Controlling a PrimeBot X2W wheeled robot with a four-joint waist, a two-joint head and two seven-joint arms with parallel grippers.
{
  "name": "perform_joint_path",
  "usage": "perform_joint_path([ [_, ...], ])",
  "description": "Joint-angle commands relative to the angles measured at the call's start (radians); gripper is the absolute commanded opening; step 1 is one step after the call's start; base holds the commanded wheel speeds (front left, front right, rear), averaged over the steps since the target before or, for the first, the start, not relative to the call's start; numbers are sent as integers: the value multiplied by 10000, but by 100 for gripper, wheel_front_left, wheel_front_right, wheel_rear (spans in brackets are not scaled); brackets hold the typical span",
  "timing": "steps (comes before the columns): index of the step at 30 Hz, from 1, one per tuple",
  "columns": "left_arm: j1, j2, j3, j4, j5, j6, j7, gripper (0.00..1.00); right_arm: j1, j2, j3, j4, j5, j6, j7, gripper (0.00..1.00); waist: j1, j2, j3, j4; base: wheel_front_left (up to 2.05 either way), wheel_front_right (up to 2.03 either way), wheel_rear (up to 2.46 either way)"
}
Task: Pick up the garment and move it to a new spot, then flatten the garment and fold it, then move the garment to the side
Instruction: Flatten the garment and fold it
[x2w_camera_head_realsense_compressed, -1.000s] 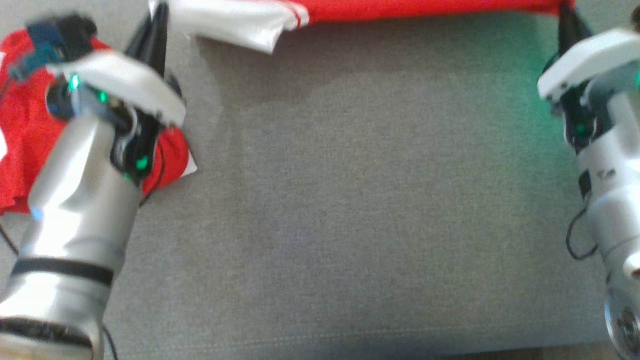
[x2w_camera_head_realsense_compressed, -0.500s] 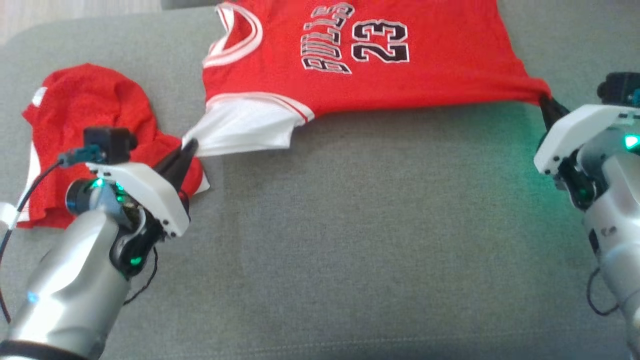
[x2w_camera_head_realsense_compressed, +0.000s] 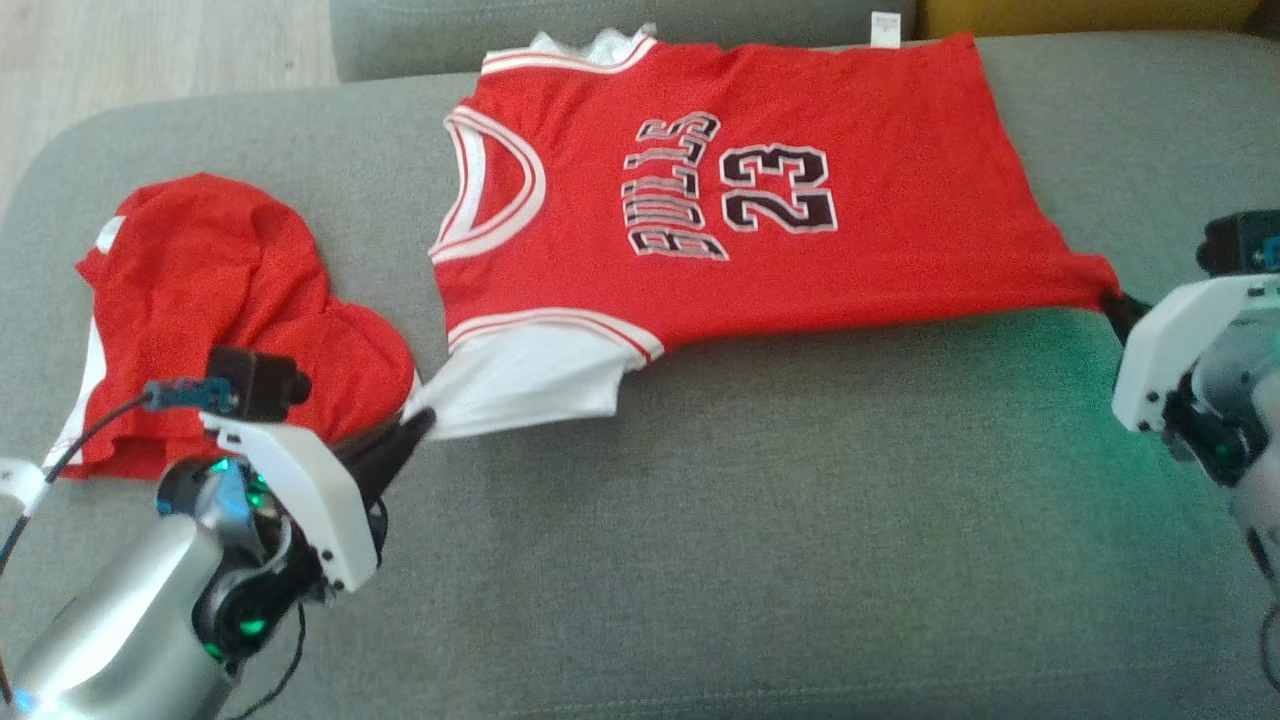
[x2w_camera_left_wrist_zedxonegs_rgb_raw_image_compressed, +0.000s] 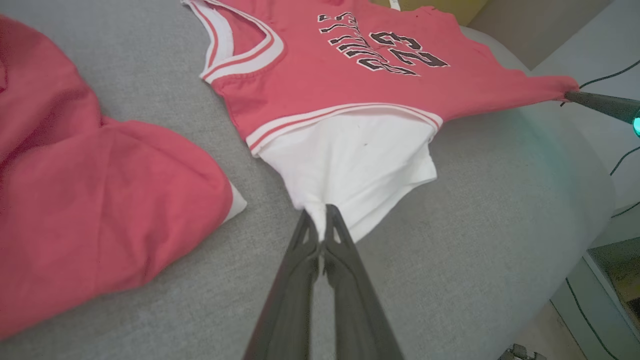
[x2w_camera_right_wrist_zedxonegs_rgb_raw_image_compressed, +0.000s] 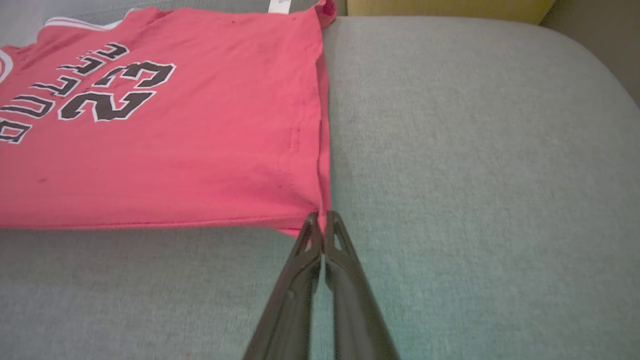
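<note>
Garment: Your red jersey (x2w_camera_head_realsense_compressed: 740, 200), number 23 face up, lies spread across the far half of the grey cushion (x2w_camera_head_realsense_compressed: 750, 560), collar toward the robot's left and hem toward its right.
Left gripper: Your left gripper (x2w_camera_left_wrist_zedxonegs_rgb_raw_image_compressed: 320, 227) is pinched together on the tip of the white sleeve (x2w_camera_left_wrist_zedxonegs_rgb_raw_image_compressed: 350, 170), which draws to a point at the fingers.
Right gripper: Your right gripper (x2w_camera_right_wrist_zedxonegs_rgb_raw_image_compressed: 324, 222) is clamped on the near hem corner, where the red cloth peaks.
Handling: Expect a light, limp knit with no stiffness of its own. It will likely follow whichever corner you pull and sag between holds. The smooth fabric may creep out of a thin pinch.
Where to hold: Seamed edges look the better bite, such as the doubled hem corner and the sleeve's stitched rim, rather than single cloth.
Neighbour: A second red garment (x2w_camera_head_realsense_compressed: 220, 300) lies crumpled just beside your left gripper. Judge your pull so the sleeve does not snag it.
</note>
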Motion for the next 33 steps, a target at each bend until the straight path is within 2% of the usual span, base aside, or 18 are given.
perform_joint_path([
  [1,-265,538,412,-411,-165,14,91,0,137,-436,168,-336,138,19,102,0,0,0,-92,-22,0,0,0],
  [13,1096,1306,285,-2227,-1738,102,1657,0,1142,-1821,1151,-1499,1598,19,2442,0,0,0,-910,-47,0,0,0],
  [17,1554,1455,350,-2757,-2447,165,2036,0,1439,-2171,1191,-1823,2046,19,3220,0,0,0,-1074,-62,0,0,0],
  [27,2321,2183,230,-3975,-3252,242,2900,0,2350,-2889,1112,-2833,3143,19,5476,0,0,0,-1316,-169,0,0,0],
  [33,2274,2372,304,-4398,-3133,379,2926,0,2544,-3010,722,-3339,3123,19,5760,0,0,0,-1159,-253,0,0,0],
])
